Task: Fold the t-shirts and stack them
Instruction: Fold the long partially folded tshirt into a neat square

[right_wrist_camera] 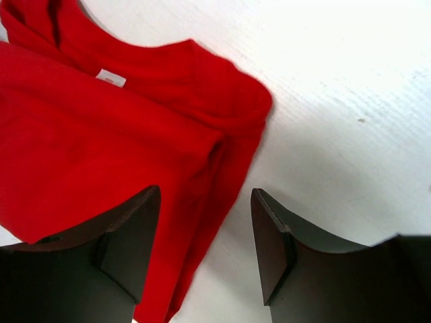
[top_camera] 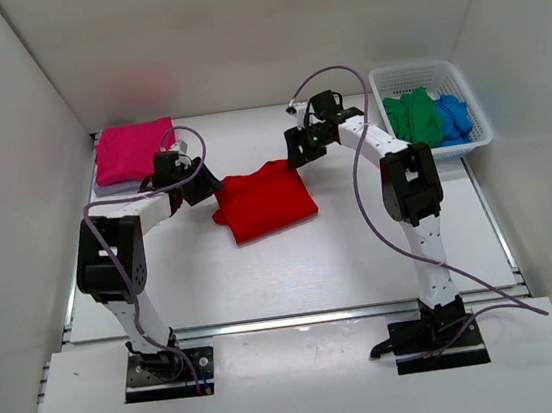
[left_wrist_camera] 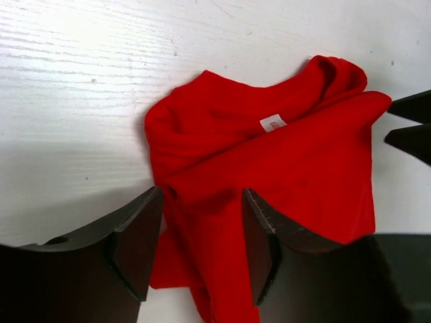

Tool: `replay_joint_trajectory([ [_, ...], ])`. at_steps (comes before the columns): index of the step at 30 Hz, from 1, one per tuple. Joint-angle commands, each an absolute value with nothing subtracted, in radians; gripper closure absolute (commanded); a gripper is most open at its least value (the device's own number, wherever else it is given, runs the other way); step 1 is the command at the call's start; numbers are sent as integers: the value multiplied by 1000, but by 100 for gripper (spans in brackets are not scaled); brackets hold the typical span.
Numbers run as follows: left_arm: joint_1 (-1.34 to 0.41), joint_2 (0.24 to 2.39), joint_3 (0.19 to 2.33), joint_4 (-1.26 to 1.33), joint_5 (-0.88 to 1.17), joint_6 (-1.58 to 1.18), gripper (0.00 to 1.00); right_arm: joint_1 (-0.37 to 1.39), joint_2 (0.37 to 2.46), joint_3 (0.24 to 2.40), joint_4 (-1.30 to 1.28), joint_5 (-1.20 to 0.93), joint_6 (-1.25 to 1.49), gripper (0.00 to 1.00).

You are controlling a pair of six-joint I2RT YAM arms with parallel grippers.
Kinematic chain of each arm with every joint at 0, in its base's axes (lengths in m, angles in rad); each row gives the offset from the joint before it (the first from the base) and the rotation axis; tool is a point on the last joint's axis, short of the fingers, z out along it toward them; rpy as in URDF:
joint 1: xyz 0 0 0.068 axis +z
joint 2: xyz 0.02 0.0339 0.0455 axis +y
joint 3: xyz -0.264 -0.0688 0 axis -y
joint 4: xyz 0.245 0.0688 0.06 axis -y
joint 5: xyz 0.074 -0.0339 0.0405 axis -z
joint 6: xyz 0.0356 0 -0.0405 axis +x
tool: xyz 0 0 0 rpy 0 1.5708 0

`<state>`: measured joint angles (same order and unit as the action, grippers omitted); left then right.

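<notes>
Red t-shirt (top_camera: 263,201) lies folded between left claw (left_wrist_camera: 202,193) and right claw (right_wrist_camera: 206,192), both parted, empty.

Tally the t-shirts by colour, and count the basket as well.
Red t-shirt: 1
Magenta-pink t-shirt: 1
Green t-shirt: 1 bundle visible
Blue t-shirt: 1 bundle visible
White basket: 1
Total: 5 things, 4 of them t-shirts. Folded or bundled cloth could hide more.
</notes>
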<state>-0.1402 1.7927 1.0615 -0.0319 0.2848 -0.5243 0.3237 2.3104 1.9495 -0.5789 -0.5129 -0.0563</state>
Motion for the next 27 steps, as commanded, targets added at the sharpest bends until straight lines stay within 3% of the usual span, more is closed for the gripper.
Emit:
replay_joint_trajectory([
  [1,-153,1808,1057,35,291,-514,40,307,2301,1986,-518,-557,-80,46],
  [5,-156,1822,1043,104,302,-537,46,307,2341,2042,-517,-610,-87,47],
  [11,-161,1853,1051,138,328,-560,66,314,2450,2155,-545,-666,-69,49],
  [16,-156,1856,1054,175,334,-584,100,321,2496,2246,-601,-673,-72,65],
  [19,-158,1855,1069,189,325,-589,100,319,2493,2246,-601,-672,-77,70],
  [27,-149,1880,1107,223,307,-598,100,308,2405,2137,-525,-676,-64,59],
])
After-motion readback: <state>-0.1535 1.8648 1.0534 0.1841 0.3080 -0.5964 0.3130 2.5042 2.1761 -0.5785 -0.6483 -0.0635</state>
